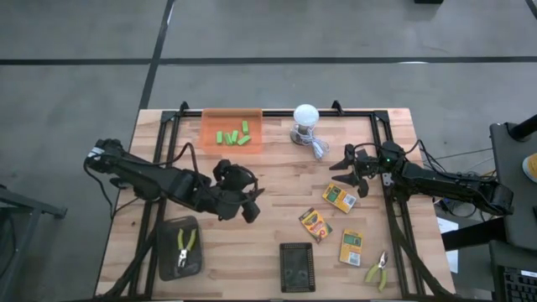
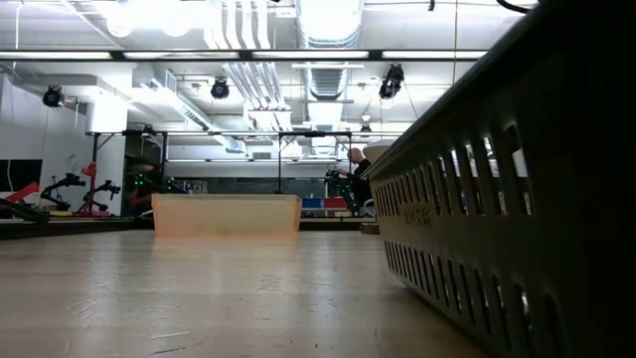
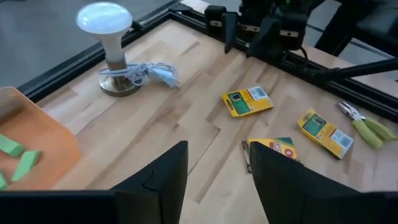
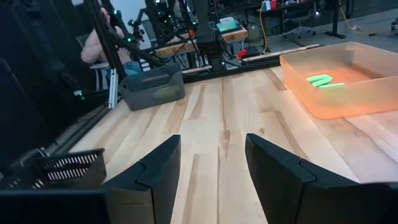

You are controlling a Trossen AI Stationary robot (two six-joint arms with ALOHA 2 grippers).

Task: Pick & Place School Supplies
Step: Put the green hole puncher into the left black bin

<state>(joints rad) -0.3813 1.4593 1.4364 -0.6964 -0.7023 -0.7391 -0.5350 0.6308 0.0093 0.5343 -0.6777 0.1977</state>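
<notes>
Several green blocks lie in the orange tray at the far side, left of centre. Three yellow-and-green crayon boxes lie flat on the right half of the table. One pair of green-handled pliers lies near the front right; another lies in a dark bin. My left gripper hovers open mid-table, pointing toward the crayon boxes. My right gripper stands open above the far right, beside the nearest box.
A white bulb with a coiled cable stands at the far edge, right of the tray. A dark mesh basket sits near the front edge at centre and fills the low view's right side. A person sits beyond the table.
</notes>
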